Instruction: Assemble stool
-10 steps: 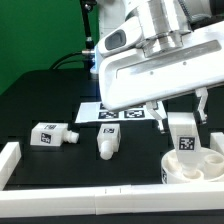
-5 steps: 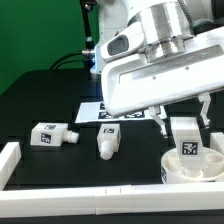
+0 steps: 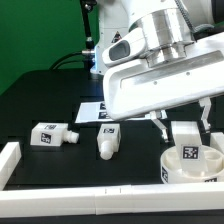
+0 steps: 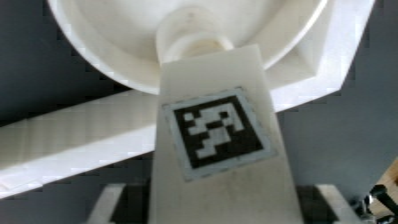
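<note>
My gripper [image 3: 184,128] is shut on a white stool leg [image 3: 189,146] with a square tag, held upright over the round rimmed seat disc [image 3: 196,172] at the exterior view's right. In the wrist view the leg [image 4: 214,140] fills the frame between my fingers [image 4: 125,200], its narrow end reaching into the seat disc [image 4: 125,50]. I cannot tell if the end is seated. Two more legs lie on the black table: one [image 3: 51,134] at the exterior view's left, one [image 3: 108,139] in the middle.
The marker board [image 3: 100,112] lies behind the middle leg. White border rails run along the front [image 3: 90,198] and the left [image 3: 8,160]; a rail also shows in the wrist view [image 4: 71,140] beside the seat.
The gripper with the leg has shifted slightly toward the exterior view's right and a little lower over the seat disc. The two loose legs have not moved.
</note>
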`<state>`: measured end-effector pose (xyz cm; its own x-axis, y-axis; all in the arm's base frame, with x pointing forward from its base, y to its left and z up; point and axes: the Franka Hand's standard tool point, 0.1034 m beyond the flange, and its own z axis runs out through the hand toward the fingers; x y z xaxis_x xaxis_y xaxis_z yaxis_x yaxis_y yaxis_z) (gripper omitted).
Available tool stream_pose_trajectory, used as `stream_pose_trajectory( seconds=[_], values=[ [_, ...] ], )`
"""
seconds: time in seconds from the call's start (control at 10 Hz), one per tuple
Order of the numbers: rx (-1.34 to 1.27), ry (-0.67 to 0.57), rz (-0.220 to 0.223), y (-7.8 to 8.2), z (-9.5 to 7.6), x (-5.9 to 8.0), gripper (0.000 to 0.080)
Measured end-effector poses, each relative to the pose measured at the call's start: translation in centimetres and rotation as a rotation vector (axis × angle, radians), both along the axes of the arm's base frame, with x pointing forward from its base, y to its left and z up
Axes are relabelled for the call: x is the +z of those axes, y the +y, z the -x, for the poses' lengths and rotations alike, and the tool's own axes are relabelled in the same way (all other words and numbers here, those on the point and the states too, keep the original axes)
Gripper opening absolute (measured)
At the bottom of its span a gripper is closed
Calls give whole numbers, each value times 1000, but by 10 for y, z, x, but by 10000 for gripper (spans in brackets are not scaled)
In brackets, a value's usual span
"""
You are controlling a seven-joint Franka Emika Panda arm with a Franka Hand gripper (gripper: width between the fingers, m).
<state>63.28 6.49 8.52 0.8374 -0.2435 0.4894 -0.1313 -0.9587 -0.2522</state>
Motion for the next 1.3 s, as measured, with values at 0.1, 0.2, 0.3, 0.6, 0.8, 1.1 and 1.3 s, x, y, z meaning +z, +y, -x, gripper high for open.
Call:
stream_pose_trajectory(
  seconds=[0.1,0.2,0.3,0.6,0.8,1.1,1.3],
  values=[
    [-2,-4,2,-1,0,0,324],
    [-3,-5,3,-1,0,0,324],
    [-3,-5,3,-1,0,0,324],
    [13,31,-12,3,2,-1,543],
    [47,81,-22,1,2,15,627],
    [218,338,-62,-2,4,33,648],
    [288,392,-52,3,2,34,649]
  ],
)
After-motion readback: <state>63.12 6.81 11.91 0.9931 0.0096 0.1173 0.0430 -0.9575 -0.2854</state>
